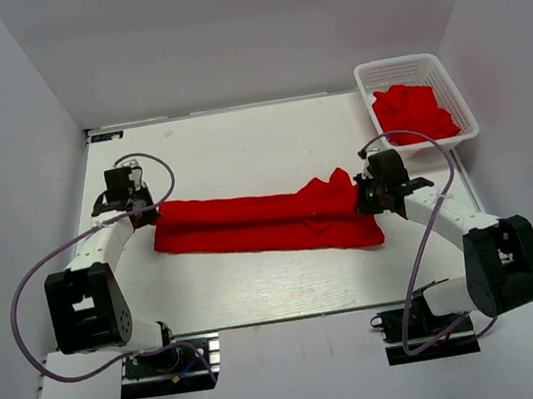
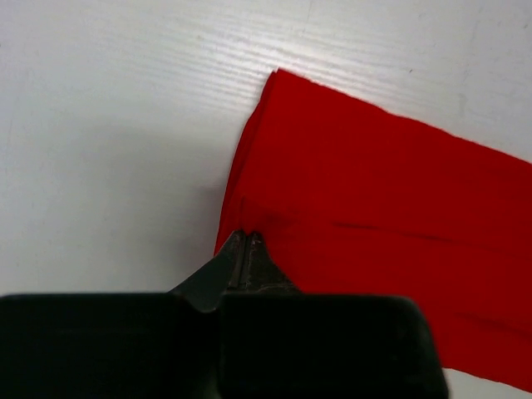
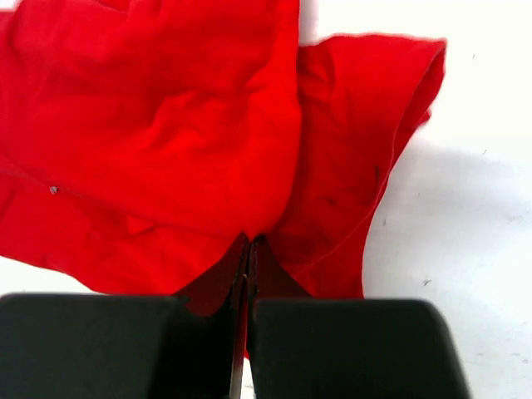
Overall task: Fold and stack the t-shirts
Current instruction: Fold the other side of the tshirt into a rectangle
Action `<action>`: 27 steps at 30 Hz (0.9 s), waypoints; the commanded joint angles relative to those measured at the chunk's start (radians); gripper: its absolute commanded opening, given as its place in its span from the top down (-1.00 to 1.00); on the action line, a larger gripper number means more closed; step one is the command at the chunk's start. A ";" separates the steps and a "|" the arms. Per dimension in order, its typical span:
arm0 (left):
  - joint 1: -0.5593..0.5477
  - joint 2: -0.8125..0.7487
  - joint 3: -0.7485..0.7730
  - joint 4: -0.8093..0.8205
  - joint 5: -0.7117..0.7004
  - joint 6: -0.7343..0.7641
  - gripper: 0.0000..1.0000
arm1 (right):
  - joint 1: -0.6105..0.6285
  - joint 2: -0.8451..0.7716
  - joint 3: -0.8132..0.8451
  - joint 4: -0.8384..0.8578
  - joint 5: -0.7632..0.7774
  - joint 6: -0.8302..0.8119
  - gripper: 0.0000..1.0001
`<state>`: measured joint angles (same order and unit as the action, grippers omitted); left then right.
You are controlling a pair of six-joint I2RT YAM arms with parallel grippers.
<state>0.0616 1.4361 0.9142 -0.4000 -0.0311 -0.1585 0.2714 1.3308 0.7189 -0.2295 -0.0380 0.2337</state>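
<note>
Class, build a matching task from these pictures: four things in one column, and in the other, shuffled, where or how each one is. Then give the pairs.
Things
1. shirt
2. basket
3. left end effector
4. right end effector

Place or state
A. at the far right corner of the table, red cloth inside
B. shut on the shirt's flat, folded end
C. laid out long across the table's middle
D. shut on the shirt's bunched end

Pairs: 1-C, 2-A, 3-B, 4-D

White table (image 1: 239, 144): folded red t-shirt (image 1: 260, 222) mid-table, white basket (image 1: 412, 70) far-right corner.
</note>
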 commanded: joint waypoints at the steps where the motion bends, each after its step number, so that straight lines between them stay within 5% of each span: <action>1: 0.004 -0.032 -0.017 -0.040 -0.044 -0.016 1.00 | 0.002 -0.016 -0.033 0.010 0.000 0.026 1.00; 14: 0.004 0.006 -0.040 -0.144 -0.082 -0.070 1.00 | 0.003 -0.013 -0.056 -0.067 -0.010 0.039 0.95; 16: 0.004 0.006 -0.040 -0.145 -0.082 -0.082 0.78 | 0.002 -0.018 -0.047 -0.082 -0.005 0.039 0.60; 17: 0.004 0.006 -0.040 -0.145 -0.092 -0.082 0.66 | 0.002 -0.022 -0.038 -0.099 0.000 0.042 0.19; 19: 0.004 -0.003 -0.026 -0.145 -0.092 -0.092 0.10 | 0.002 -0.050 0.011 -0.134 -0.008 0.029 -0.30; 27: -0.005 -0.022 0.248 -0.155 -0.027 -0.009 -0.43 | -0.006 -0.071 0.262 -0.195 0.033 -0.037 -0.81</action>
<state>0.0631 1.4513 1.0355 -0.5766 -0.0879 -0.2096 0.2703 1.2697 0.8719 -0.4179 -0.0311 0.2394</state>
